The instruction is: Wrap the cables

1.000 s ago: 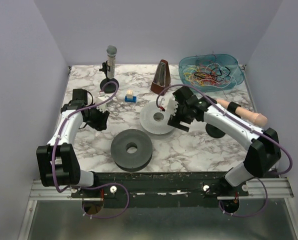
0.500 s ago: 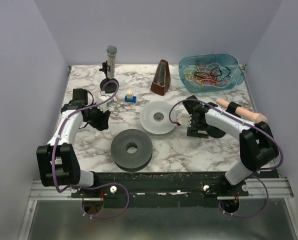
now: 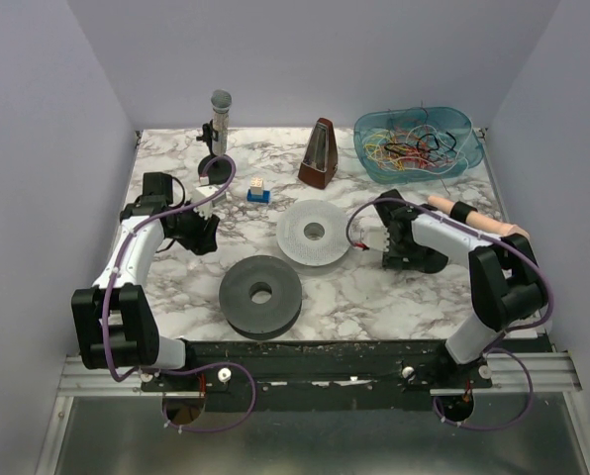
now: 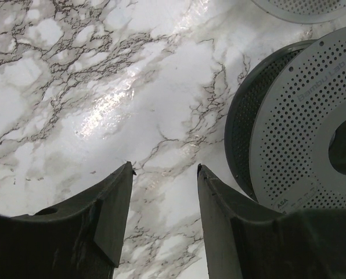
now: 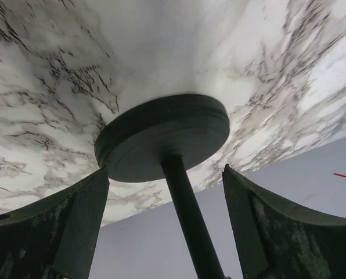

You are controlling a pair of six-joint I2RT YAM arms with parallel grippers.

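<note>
The cables lie as a multicoloured tangle in a clear blue tub at the back right, away from both grippers. My right gripper is low on the table, right of the white spool. It is open, its fingers on either side of the thin black rod of a round black stand base, not touching it. My left gripper is open over bare marble at the left, with nothing between its fingers.
A dark grey spool lies front centre. The black stand carries a beige bar with a black band. At the back stand a metronome, a microphone on a stand and a small blue-and-wood block.
My right gripper has moved off the white spool, rightwards and down to the black stand, its jaws narrowing slightly. The left arm has barely moved.
</note>
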